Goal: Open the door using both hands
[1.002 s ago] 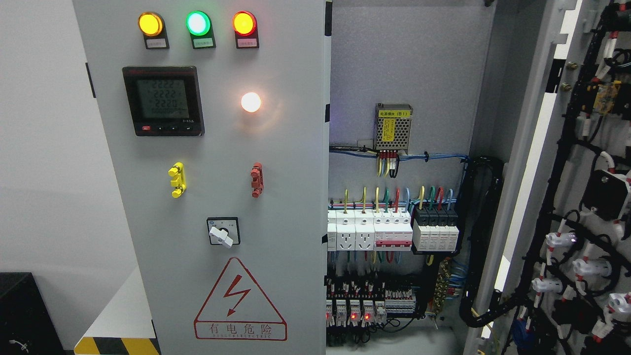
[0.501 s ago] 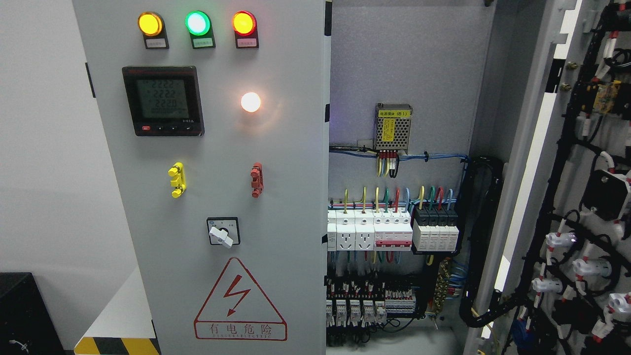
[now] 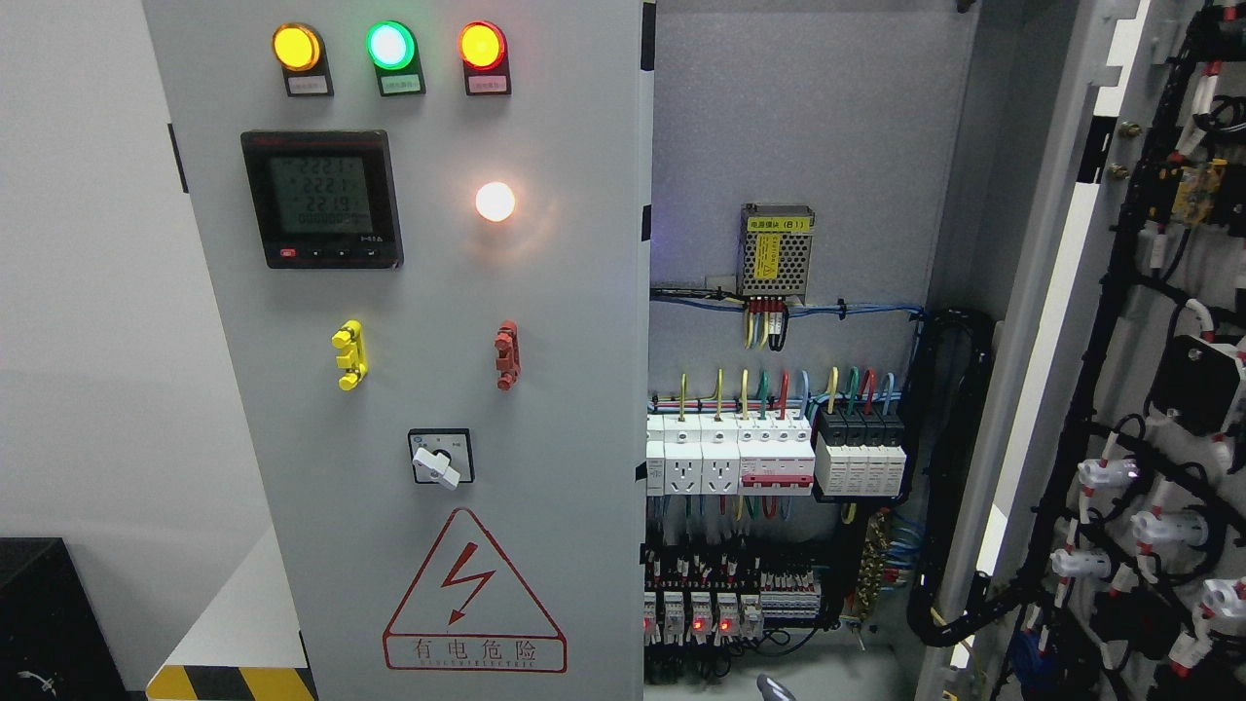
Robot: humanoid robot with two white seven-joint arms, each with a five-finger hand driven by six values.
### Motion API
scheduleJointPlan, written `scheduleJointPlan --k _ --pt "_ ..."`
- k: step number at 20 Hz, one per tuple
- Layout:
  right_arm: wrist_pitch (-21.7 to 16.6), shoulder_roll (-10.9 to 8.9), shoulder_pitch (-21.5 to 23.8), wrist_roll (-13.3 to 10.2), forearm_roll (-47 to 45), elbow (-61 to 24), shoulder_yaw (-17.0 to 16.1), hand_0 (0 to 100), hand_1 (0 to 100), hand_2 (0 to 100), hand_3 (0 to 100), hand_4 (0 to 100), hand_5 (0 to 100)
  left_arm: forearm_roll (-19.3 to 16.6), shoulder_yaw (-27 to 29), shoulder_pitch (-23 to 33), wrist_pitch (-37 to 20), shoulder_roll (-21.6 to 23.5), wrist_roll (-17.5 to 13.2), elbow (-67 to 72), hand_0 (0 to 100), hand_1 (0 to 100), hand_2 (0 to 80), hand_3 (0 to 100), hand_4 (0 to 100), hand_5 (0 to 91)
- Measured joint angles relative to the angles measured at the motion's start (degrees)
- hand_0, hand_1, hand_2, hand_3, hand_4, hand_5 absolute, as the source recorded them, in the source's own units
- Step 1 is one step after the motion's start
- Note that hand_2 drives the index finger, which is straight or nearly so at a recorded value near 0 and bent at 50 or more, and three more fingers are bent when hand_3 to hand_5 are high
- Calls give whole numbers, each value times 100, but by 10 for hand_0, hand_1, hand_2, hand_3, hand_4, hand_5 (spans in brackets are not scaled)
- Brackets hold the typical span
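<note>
**Right door open, left door shut: getting a hand onto the free edge**

Nearest to me, a grey sliver of the right hand (image 3: 774, 689) pokes up at the bottom edge, right of the middle. So little of it shows that I cannot tell whether it is released, clenched or holding anything. I see no left hand.

The left door (image 3: 545, 292) is next out. It faces me flat and shut, and its free edge runs down the middle of the view. It carries four lamps (image 3: 389, 46), a meter (image 3: 321, 200), a yellow handle (image 3: 348, 355), a red handle (image 3: 506, 355), a switch (image 3: 440, 458) and a warning sign (image 3: 474, 594). The right door (image 3: 1056, 292) is swung out at the right, with its wired inner face (image 3: 1149, 487) turned towards me.

I judge the job half done, with the left door next. To do it well:
- I raise the hand slowly, well in front of the open bay, because the live breakers (image 3: 779, 458) sit just beside that free edge.
- I go for the red handle or the door edge itself, and not the switch or the meter.
- I pull outward along the hinge arc, not sideways.
- I bring the left hand in to steady the panel once the gap opens.

Farthest back is the cabinet wall (image 3: 808, 117) with a small power box (image 3: 776, 250) and coloured wires (image 3: 769, 385). I keep clear of all of it.
</note>
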Motion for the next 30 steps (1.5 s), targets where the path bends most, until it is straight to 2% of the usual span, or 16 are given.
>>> scheduleJointPlan --k 4,9,12,21,30 --pt "114 97 -464 0 -54 -6 1 0 0 0 0 0 0 -1 0 0 0 0 1 -1 0 0 0 0 0 0" --pt "860 331 -945 -4 -323 20 4 0 0 0 0 0 0 -1 0 0 -1 0 1 -1 0 0 0 0 0 0" --pt "1137 473 -1255 -4 -423 34 3 0 0 0 0 0 0 -2 0 0 -3 0 1 -2 0 0 0 0 0 0" --pt "1508 756 -2215 -5 -535 371 -99 0 0 0 0 0 0 -2 -8 0 -4 0 1 -3 0 0 0 0 0 0" --pt "1807 878 -3063 -6 -558 1030 -219 0 0 0 0 0 0 -2 -8 0 -4 0 1 -5 0 0 0 0 0 0"
